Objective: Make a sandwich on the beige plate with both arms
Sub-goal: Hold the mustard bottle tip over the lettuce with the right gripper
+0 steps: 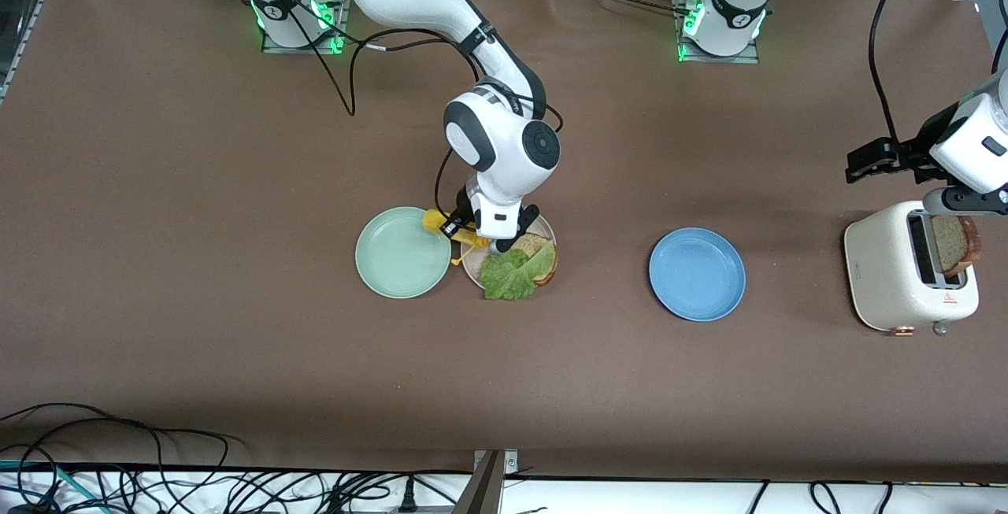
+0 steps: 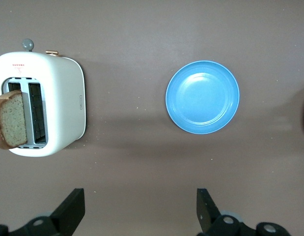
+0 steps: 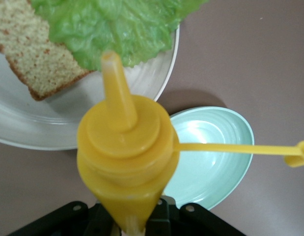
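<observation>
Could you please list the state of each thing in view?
Right tool: shut on mustard bottle, cap open, over beige plate.
Left tool: open, empty, over the table.
Toaster: holds one toast.
Beige plate: bread and lettuce on it.
Blue plate: empty.
Green plate: empty.
</observation>
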Tool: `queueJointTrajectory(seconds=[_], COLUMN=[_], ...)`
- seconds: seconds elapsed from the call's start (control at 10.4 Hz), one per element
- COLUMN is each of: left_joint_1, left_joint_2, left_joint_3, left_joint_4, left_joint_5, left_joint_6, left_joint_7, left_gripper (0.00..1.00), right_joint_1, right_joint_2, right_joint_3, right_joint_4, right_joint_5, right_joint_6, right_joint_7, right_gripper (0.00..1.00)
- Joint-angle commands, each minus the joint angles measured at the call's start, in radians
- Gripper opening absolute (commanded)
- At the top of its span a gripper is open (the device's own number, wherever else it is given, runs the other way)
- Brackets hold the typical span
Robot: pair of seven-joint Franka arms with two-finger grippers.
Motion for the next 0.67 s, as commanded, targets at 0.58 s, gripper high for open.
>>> queueJointTrajectory(seconds=[0.58], left_joint_1=[0.001], left_joint_2=[-0.013], left_joint_3=[-0.007], left_joint_4=[0.000], left_joint_5=[0.002], left_joint_6=[0.004], left_joint_7=[-0.008], left_gripper=[1.00], right_joint_1=[-0.041], right_joint_2=[-0.022], right_joint_3=[-0.007], right_joint_4=[0.059], right_joint_5=[0.041], right_joint_6=[-0.082], right_joint_7=[-0.081], right_gripper=[0.00])
